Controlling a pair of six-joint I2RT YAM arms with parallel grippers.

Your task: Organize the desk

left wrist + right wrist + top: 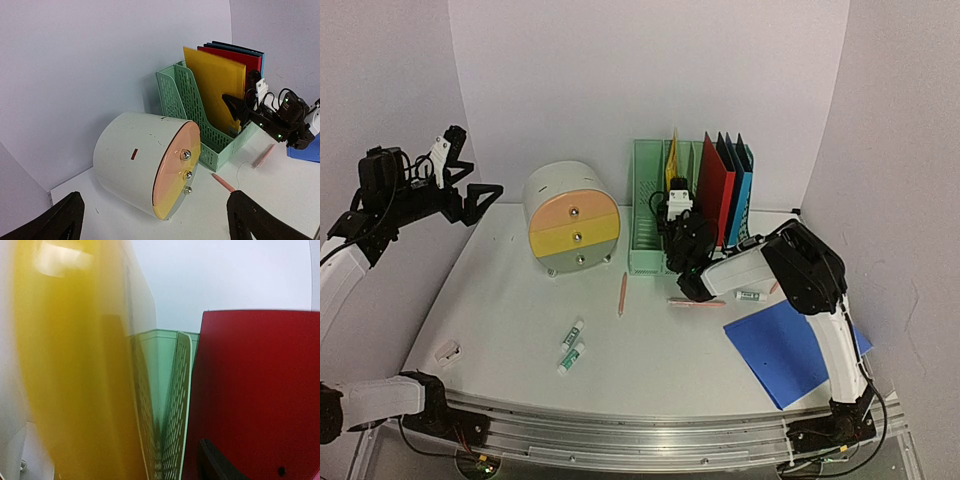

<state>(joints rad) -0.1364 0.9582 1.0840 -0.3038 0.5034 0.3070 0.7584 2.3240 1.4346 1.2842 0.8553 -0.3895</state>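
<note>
Where lilac walls (620, 80) enclose it, the desk (505, 290) is white.

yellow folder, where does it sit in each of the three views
Top external: the yellow folder stands nearly edge-on in the mint-green file rack, right of centre at the back.
Left wrist: upper right, broad face showing, standing in the rack.
Right wrist: a blurred yellow sheet fills the left side.
Shared landmark: the red folder, to the yellow one's right in every view.
</note>
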